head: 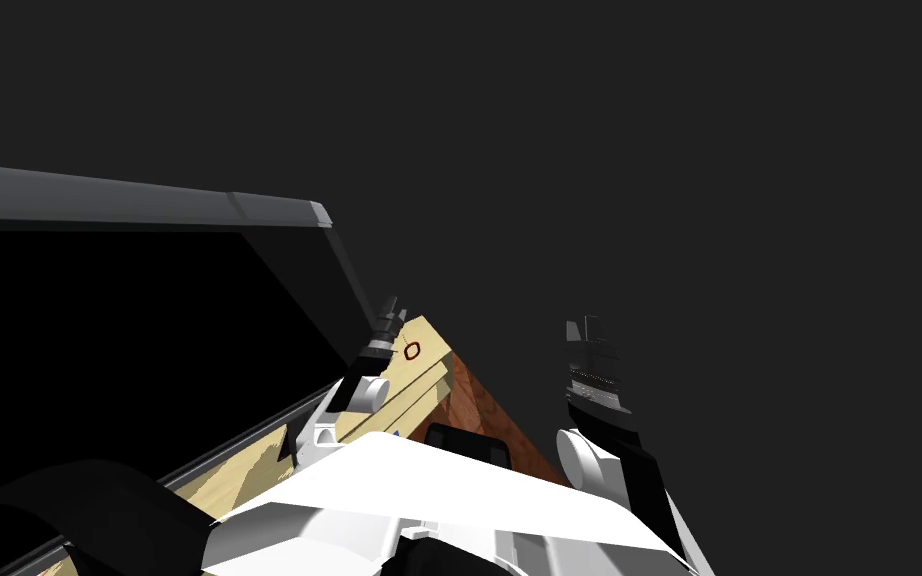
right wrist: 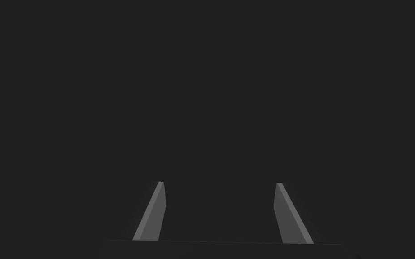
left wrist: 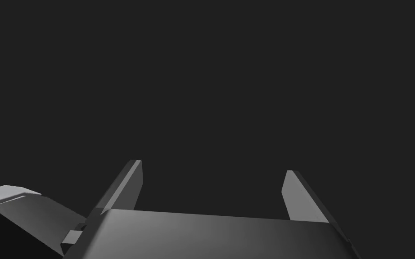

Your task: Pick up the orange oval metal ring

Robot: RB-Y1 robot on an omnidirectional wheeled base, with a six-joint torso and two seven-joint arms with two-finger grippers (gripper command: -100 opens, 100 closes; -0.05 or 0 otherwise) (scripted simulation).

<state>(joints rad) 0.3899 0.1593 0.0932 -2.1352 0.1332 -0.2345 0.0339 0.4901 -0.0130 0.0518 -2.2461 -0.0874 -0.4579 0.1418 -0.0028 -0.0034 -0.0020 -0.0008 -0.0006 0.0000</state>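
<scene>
Fingers point(left wrist: 128, 184) of the left gripper point(left wrist: 213, 167): two grey blades, spread wide apart, nothing between them; a flat dark grey surface lies beyond them.

Fingers point(right wrist: 152, 216) of the right gripper point(right wrist: 218, 183): two grey blades, likewise parted and holding nothing; the same flat dark grey beyond.

Left gripper point(head: 390, 306), head view: small and dark, at the end of a white and grey forearm, raised over the far part of the light wooden top point(head: 431, 372). It sits just beside the ring and apart from it, with no contact visible.

Right gripper point(head: 585, 326), head view: dark, raised upright off the right side of the wooden top, well apart from the ring, against the dark grey background.

Ring point(head: 412, 351): small oval loop, red-orange outline, lying flat on the light wooden top near its far corner. It rests free, with neither gripper touching it. Material cannot be told.

Light wooden top: pale yellow planks with lengthwise seams, running slantwise from the near left to the far corner where the ring lies.

Reddish-brown side point(head: 477, 408): darker wood-grain face, adjoining the right edge of the light top and dropping away from it.

Grey ledge point(head: 149, 205): long, plain grey bar across the left of the head view, ending in a bevelled corner from which a grey edge slants down toward the left gripper.

Black area point(head: 99, 330): large, undrawn, below the grey ledge and left of the wooden top.
</scene>
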